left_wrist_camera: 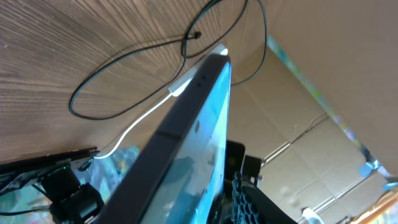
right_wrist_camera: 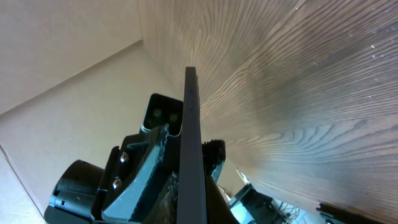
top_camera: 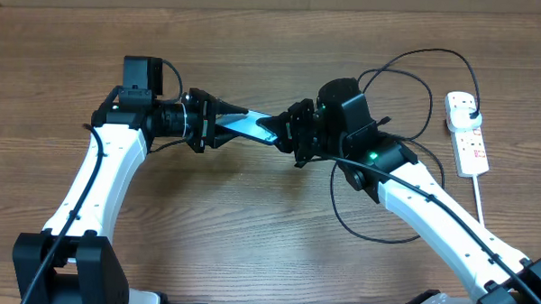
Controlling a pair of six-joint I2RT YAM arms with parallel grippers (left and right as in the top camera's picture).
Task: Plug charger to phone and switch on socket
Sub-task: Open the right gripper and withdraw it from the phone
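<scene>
Hovering over the wood-grain table (top_camera: 256,43), right jaws clamp the phone (top_camera: 251,126) while left jaws close around it.

No lettering can be read: the phone (top_camera: 250,124) screen shows only teal glare, and the red marks on the socket (top_camera: 467,134) are too small.

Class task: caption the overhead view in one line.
Left gripper and right gripper meet at the phone; charger plugged into the socket.

The phone (top_camera: 250,126) is left of the socket (top_camera: 467,134), well apart.
</scene>
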